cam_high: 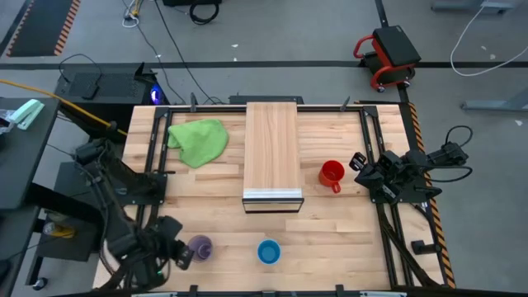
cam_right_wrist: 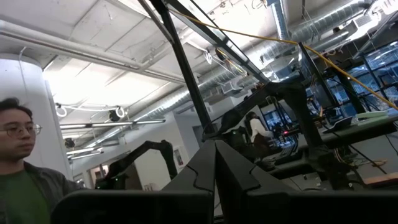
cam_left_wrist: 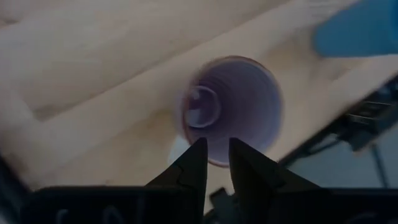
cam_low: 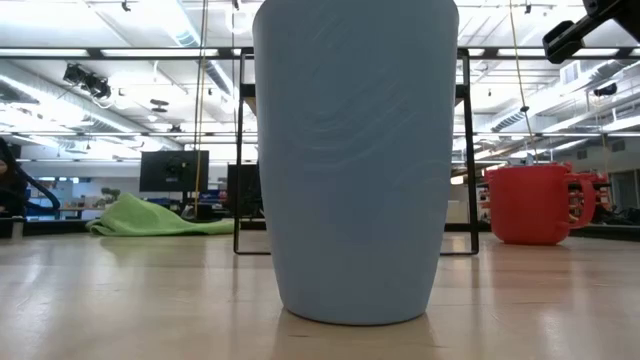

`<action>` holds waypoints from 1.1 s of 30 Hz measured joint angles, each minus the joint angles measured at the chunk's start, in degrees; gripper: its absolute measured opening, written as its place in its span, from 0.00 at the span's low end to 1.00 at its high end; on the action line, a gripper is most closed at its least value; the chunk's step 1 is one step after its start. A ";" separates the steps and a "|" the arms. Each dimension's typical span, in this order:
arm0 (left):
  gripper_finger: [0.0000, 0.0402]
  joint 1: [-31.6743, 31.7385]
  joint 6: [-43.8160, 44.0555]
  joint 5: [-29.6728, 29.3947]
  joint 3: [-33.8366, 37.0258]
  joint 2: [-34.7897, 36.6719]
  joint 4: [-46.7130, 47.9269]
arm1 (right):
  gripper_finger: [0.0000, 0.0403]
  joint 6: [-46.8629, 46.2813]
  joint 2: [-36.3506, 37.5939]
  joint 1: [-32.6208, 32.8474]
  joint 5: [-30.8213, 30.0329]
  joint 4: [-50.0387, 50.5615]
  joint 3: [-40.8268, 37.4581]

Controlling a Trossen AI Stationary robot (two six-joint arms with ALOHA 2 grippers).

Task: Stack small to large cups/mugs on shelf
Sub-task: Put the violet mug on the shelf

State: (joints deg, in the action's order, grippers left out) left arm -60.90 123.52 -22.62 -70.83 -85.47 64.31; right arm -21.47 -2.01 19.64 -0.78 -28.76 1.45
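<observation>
The translucent purple cup (cam_high: 200, 246) stands upright on its base near the table's near edge, left of centre. My left gripper (cam_high: 179, 252) is just left of it. In the left wrist view the left gripper (cam_left_wrist: 216, 152) looks down into the purple cup (cam_left_wrist: 239, 106), fingers a narrow gap apart over its rim. The bright blue cup (cam_high: 269, 251) stands upright to the right and fills the low view (cam_low: 355, 160). The red mug (cam_high: 331, 173) stands right of the shelf (cam_high: 272, 144). My right gripper (cam_high: 360, 161) is beside the mug, shut (cam_right_wrist: 215, 149), pointing up into the room.
The shelf's silver metal strip (cam_high: 272, 196) faces the near edge. A green cloth (cam_high: 199, 140) lies left of the shelf, toward the far side. Black frame rails (cam_high: 373, 140) run along the table's sides. A person (cam_right_wrist: 18, 162) shows in the room beyond.
</observation>
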 joint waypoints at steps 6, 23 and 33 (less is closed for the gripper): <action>0.15 5.16 -2.89 6.71 0.00 0.00 -0.02 | 0.04 0.00 0.00 -0.01 0.00 0.01 -0.01; 0.16 10.57 4.90 18.31 -0.02 -4.17 -1.35 | 0.04 0.00 0.00 -0.02 0.00 -0.01 0.00; 0.15 12.46 5.96 19.26 -0.03 -4.78 -1.17 | 0.04 -0.01 0.01 0.00 0.00 0.01 0.00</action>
State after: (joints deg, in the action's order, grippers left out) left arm -48.44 129.48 -3.36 -70.86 -90.25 63.13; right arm -21.47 -2.00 19.64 -0.78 -28.75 1.45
